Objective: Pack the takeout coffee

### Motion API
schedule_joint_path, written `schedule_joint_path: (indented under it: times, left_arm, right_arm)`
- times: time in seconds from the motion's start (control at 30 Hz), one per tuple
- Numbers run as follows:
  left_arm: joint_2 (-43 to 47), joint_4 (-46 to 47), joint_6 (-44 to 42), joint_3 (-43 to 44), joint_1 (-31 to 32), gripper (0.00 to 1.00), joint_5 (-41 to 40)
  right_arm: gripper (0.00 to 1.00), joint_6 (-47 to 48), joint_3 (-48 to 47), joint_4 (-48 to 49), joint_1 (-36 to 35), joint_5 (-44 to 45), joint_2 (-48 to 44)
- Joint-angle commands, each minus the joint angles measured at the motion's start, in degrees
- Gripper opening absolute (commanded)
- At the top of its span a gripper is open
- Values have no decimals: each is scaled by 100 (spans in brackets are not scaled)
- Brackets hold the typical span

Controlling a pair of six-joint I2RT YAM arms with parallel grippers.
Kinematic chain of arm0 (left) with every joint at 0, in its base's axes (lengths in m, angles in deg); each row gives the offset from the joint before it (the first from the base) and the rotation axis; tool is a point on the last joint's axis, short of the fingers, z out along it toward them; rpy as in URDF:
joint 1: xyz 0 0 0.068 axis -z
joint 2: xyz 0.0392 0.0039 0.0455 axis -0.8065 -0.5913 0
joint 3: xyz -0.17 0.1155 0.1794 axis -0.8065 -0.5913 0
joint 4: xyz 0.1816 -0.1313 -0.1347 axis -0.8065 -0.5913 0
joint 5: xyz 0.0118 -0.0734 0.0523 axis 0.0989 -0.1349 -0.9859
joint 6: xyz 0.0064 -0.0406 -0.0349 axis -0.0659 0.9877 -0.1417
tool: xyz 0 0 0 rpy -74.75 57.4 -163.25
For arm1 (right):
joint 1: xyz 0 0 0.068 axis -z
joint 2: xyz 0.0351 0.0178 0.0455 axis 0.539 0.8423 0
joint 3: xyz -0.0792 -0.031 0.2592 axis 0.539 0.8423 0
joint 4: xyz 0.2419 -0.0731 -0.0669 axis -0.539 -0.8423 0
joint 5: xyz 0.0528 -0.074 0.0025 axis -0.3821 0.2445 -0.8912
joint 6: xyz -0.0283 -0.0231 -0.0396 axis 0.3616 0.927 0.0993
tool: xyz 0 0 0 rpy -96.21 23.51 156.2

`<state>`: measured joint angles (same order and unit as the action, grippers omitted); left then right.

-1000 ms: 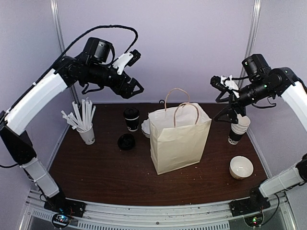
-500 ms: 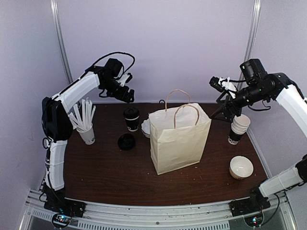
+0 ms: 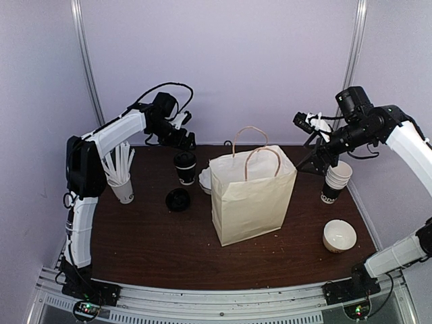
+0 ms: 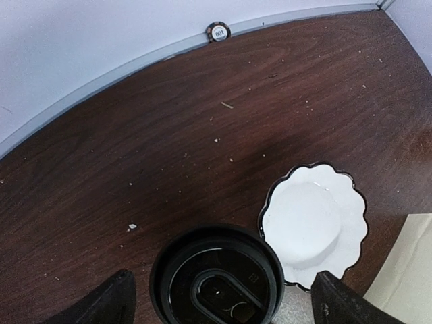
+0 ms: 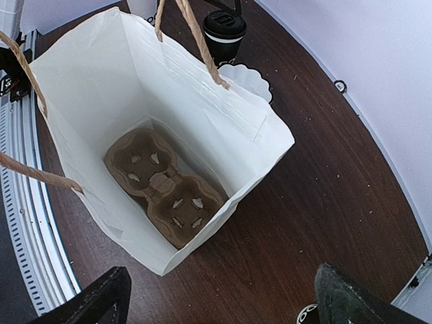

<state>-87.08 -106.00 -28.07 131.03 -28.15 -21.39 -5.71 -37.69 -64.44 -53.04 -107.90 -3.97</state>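
- Brown tabletop [image 3: 148, 250] carries one white paper bag [image 3: 253, 196] with two rope handles; it stands upright with its mouth open
- One takeout coffee [image 3: 185, 167], black lid on, stands upright left of the bag, near its far left corner
- One white scalloped dish [image 3: 204, 179] lies between the coffee and the bag, just beside the cup
- One loose black lid [image 3: 177, 199] lies flat left of the bag, nearer the arms than the coffee
- One white cup of straws [image 3: 123, 189] stands well left of the bag; one stack of nested cups [image 3: 335, 182] stands right of it; one white bowl [image 3: 339, 236] sits right of the bag, towards the arms
- Left claw [image 3: 183, 142] hangs over the coffee, jaws wide apart, gripping nothing; right claw [image 3: 302, 143] hangs above the bag's right side, jaws likewise spread and empty
- Only the right wrist view looks into the bag: one brown cardboard cup carrier [image 5: 165, 185] lies on its bottom
- Only the left wrist view shows the coffee's lid from straight above, between the two fingers [image 4: 111, 300]
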Motion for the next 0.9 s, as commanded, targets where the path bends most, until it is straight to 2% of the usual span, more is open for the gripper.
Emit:
schedule_joint_path:
  times: [0.0, 0.7, 0.87]
  left_arm:
    - [-10, 323, 68, -194, 14, 94, 78]
    - [-229, 251, -146, -388, 120, 96, -176]
    - [-249, 214, -163, -406, 129, 91, -154]
  right_arm:
    - [99, 4, 34, 68, 39, -36, -102]
    - [99, 39, 61, 24, 34, -126, -93]
    - [99, 48, 89, 29, 34, -122, -110]
